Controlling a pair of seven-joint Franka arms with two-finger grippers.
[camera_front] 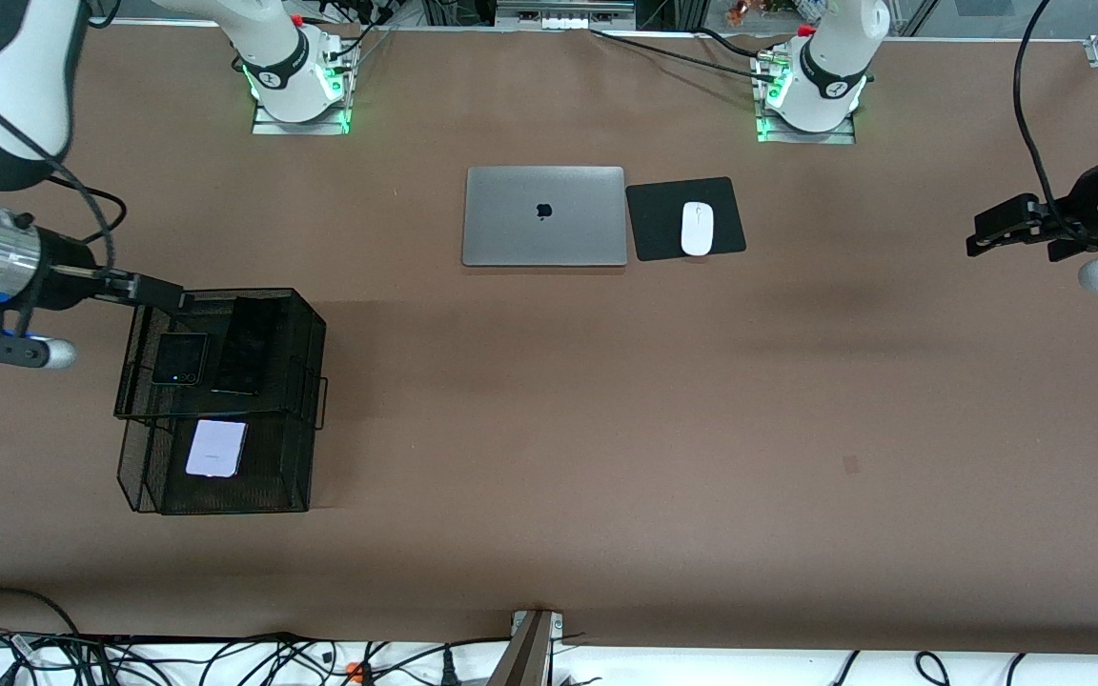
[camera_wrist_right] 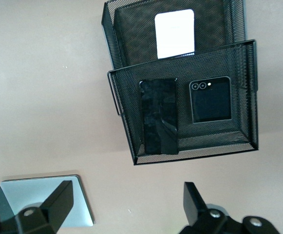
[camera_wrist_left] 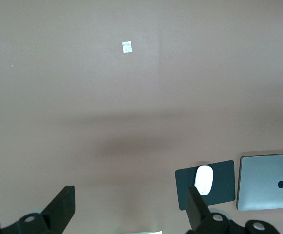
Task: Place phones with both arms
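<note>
Brown table (camera_front: 549, 457): phones (camera_wrist_right: 158, 116) in mesh tray (camera_wrist_right: 243, 139) under released right end effector (camera_wrist_right: 124, 202); left end effector (camera_wrist_left: 131, 209) released, well apart.

Both arms reach out from their bases toward the two ends of the table and are moving. The left hand (camera_front: 978, 238) hangs with its fingers (camera_wrist_left: 63, 207) spread wide and empty. The right hand (camera_front: 163, 293) likewise has its fingers (camera_wrist_right: 61, 200) apart, holding nothing.
</note>
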